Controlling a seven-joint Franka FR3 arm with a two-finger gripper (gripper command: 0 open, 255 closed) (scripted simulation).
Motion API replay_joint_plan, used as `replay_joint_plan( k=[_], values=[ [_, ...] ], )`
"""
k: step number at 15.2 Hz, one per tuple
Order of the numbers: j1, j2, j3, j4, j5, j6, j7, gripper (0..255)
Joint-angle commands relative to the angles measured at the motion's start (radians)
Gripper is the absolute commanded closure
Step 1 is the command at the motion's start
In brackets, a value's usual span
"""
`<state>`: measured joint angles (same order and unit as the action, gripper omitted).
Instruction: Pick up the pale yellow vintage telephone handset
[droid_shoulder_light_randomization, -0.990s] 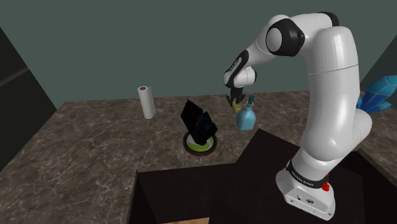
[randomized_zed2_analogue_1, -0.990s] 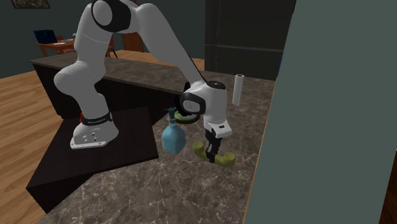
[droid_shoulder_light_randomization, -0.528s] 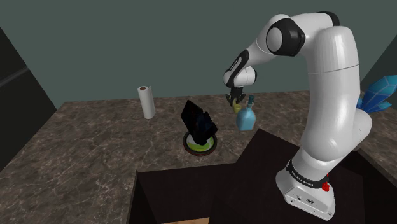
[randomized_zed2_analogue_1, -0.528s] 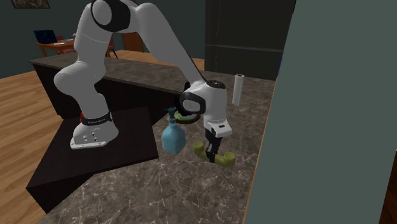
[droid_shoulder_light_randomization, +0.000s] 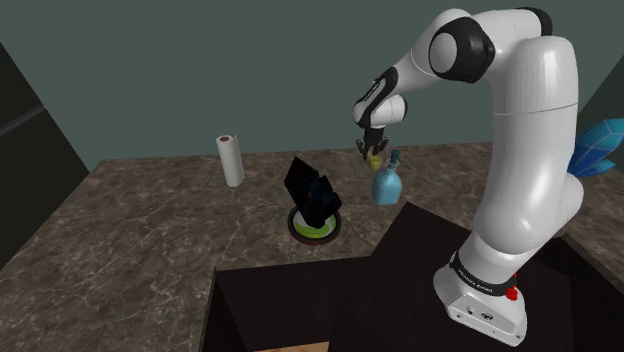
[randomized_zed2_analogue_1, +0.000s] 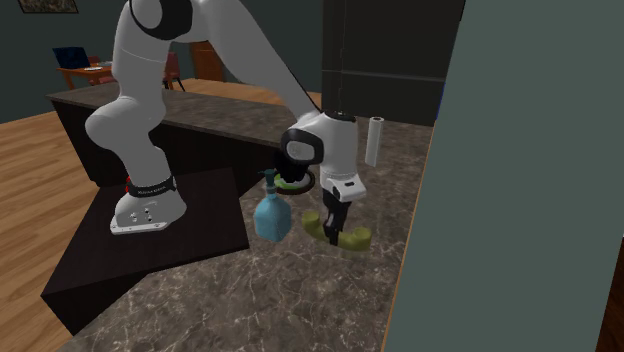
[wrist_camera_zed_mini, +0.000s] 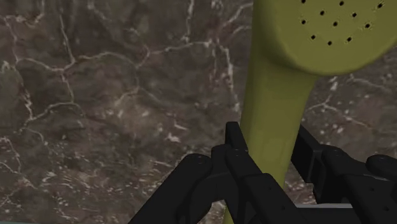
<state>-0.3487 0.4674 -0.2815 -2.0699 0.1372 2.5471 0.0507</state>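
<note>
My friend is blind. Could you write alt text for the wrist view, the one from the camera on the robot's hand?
A black claw clasps the stem of an olive-yellow telephone handset, whose round, hole-dotted end cap sits beyond the claw. Beneath them lies a dark stone counter with pale veins.

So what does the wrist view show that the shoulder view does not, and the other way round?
Wrist view: small holes in the round end of the handset, and the jaws shut on its shaft. Shoulder view: the white roll, the blue bottle, the bowl with a black thing in it, and the white arm. Both: the yellowish handset in the jaws, over the dark marbled counter.
</note>
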Motion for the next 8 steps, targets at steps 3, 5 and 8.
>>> replay_joint_plan(
  k=[3, 5, 8],
  values=[
    [0.009, -0.041, -0.012, 0.000, -0.017, -0.040, 0.009, 255],
    [0.014, -0.062, -0.018, 0.001, -0.025, -0.061, 0.014, 255],
    [0.016, -0.074, -0.021, 0.002, -0.030, -0.074, 0.017, 255]
  ],
)
